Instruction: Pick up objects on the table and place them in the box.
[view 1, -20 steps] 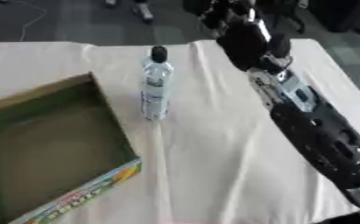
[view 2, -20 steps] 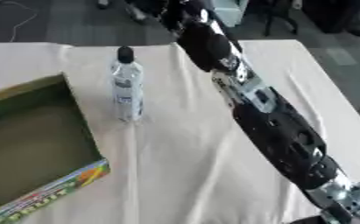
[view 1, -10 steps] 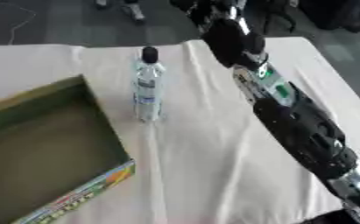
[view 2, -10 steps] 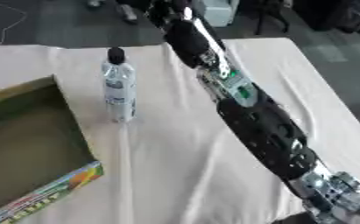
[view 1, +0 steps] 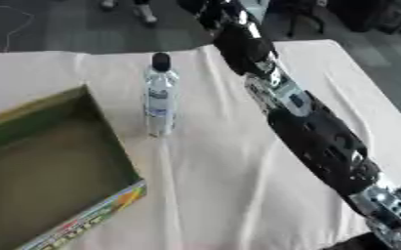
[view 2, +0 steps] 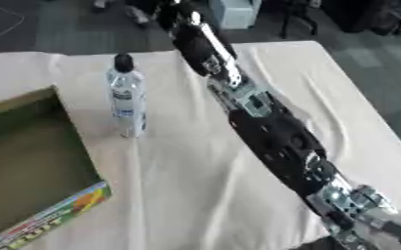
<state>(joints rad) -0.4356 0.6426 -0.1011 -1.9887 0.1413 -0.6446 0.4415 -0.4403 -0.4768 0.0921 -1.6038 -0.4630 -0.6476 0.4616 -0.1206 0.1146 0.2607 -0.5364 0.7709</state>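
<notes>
A clear water bottle [view 1: 159, 97] with a black cap and a pale label stands upright on the white cloth, just right of the box. The open cardboard box [view 1: 110, 141] fills the left side; its inside looks bare and a coloured print runs along its near wall. My right arm [view 1: 310, 132] stretches from the lower right corner up past the bottle's right side. Its hand [view 2: 171, 9] is dark, partly cut off by the top edge, and lies above the table's far edge, beyond the bottle and apart from it. The left hand does not show.
The white cloth-covered table [view 1: 237, 195] has creases and open room in front of and right of the bottle. Beyond its far edge lie a dark floor, chair legs and a pale cabinet [view 2: 233, 12].
The whole picture has shifted a little, so the head has moved. Relative to the bottle, my right hand has swung left along the far edge. The bottle stands as before.
</notes>
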